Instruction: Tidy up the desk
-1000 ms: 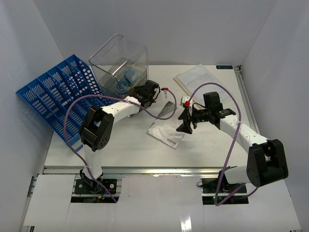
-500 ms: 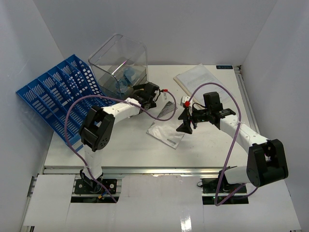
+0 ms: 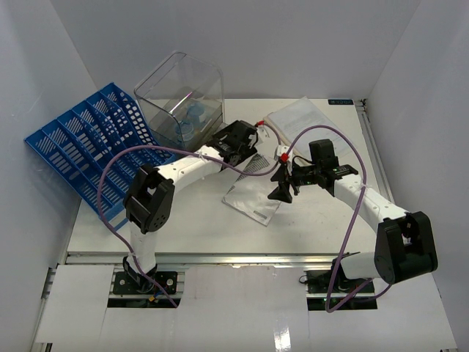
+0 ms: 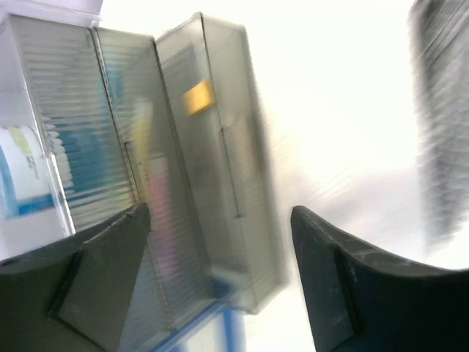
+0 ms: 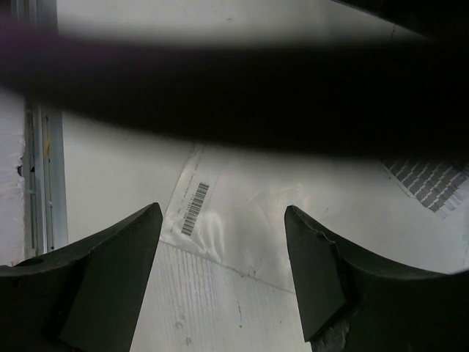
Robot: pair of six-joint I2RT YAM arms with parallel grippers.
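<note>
Left pincer (image 3: pixel 248 136), now apart and empty, has swung from the clear bin (image 3: pixel 179 99) at upper left toward the booklet (image 3: pixel 297 117) on the tabletop (image 3: pixel 183 220) at upper right, likely its next item; right pincer (image 5: pixel 223 220) apart, empty.

White desk (image 3: pixel 183 220), grey metal rail at edges. Clear bin (image 3: pixel 183 81): see-thru, no tint, pale blue bits (image 3: pixel 195 114) inside. Rack (image 3: pixel 80 147) left of bin: bright blue, slotted grid pattern. Booklet (image 3: pixel 297 117) right of bin: white w/ faint grey print. Sleeve (image 3: pixel 253 194) nearer than bin, to its right: clear, glossy, w/ black barcode (image 5: pixel 192 209) on white; grey crosshatch patch (image 3: pixel 256 165) at its bin-side end. Arms: white shells, black joints, purple cables (image 3: pixel 110 165). Left gripper (image 4: pixel 220 213) & right gripper (image 5: pixel 223 209): black fingers. Red cap (image 3: pixel 281 156) on top of right one.
</note>
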